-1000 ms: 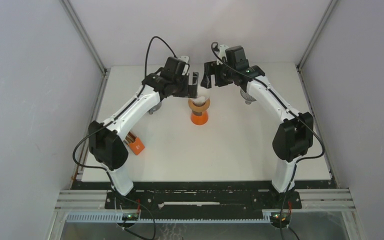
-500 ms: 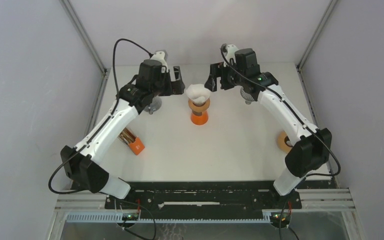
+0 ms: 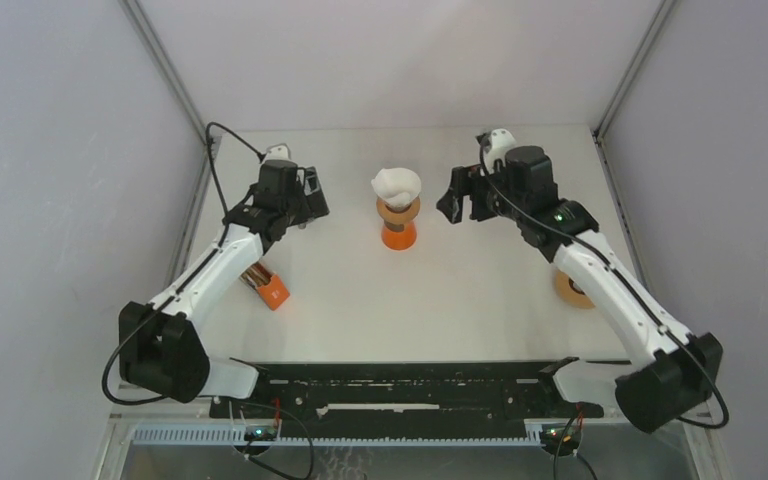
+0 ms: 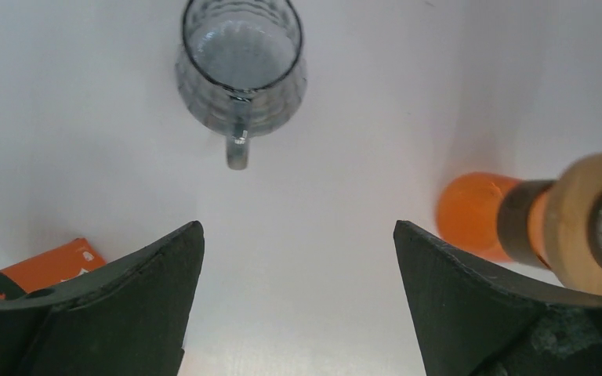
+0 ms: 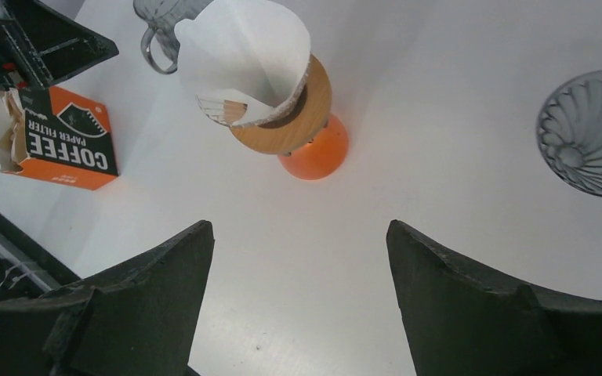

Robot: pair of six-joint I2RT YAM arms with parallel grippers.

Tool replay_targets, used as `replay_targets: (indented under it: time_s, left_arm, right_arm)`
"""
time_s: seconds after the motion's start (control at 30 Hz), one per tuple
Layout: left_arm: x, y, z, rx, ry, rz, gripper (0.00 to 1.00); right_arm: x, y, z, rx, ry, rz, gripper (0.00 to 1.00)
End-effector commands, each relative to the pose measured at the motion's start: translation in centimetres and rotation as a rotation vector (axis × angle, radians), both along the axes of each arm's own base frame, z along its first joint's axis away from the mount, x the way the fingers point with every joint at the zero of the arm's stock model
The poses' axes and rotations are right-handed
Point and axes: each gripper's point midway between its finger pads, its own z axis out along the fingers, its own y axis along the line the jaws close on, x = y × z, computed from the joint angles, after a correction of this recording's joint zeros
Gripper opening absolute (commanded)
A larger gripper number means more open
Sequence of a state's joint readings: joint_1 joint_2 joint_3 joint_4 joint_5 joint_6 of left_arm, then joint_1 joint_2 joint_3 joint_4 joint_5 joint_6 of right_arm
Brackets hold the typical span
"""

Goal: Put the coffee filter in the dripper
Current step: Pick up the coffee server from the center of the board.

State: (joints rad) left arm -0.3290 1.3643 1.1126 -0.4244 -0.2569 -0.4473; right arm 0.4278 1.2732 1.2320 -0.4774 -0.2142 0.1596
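The dripper [image 3: 397,232] has an orange base and a wooden collar and stands upright at the table's middle back. The white paper coffee filter [image 3: 397,183] sits in its top, its cone open upward; the right wrist view shows the coffee filter [image 5: 243,55] resting inside the wooden collar [image 5: 302,110]. My left gripper [image 3: 312,192] is open and empty to the dripper's left, apart from it. My right gripper [image 3: 456,198] is open and empty to its right. In their own views, the left gripper [image 4: 298,229] and the right gripper [image 5: 299,227] have only bare table between their fingers.
A glass mug [image 4: 241,59] stands ahead of the left gripper. An orange coffee filter box [image 3: 266,286] lies at the left. A ribbed glass dish [image 5: 592,133] sits right of the dripper. A tan ring [image 3: 570,289] lies near the right edge.
Both arms have drawn back from the dripper, the left one to the left and the right one to the right. The filter stays in the dripper.
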Motion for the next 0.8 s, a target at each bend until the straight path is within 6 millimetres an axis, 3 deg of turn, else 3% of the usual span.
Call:
replay_targets:
  time_s: [0.0,0.13,0.4,0.6,0.77]
  left_arm:
    - [2.2,2.5,-0.2,-0.021,-0.078,0.123,0.95]
    - [3.3,3.8,-1.9,-0.006,-0.043,0.160,0.93]
    - [5.1,4.6,-5.0,0.008,0.031,0.167,0.89]
    - [6.3,4.4,-7.8,0.004,0.097,0.146,0.79]
    - [7.3,4.3,-8.8,0.019,0.122,0.125,0.67]
  right_arm:
    - [-0.9,-2.4,3.6,0.029,-0.150,-0.111,0.89]
    - [-2.3,-4.5,4.4,0.033,-0.211,-0.180,0.89]
    - [-4.1,-5.8,4.3,0.062,-0.255,-0.209,0.89]
    - [-4.5,-6.2,4.0,0.055,-0.260,-0.214,0.89]
    - [-4.6,-6.3,3.7,0.050,-0.255,-0.218,0.89]
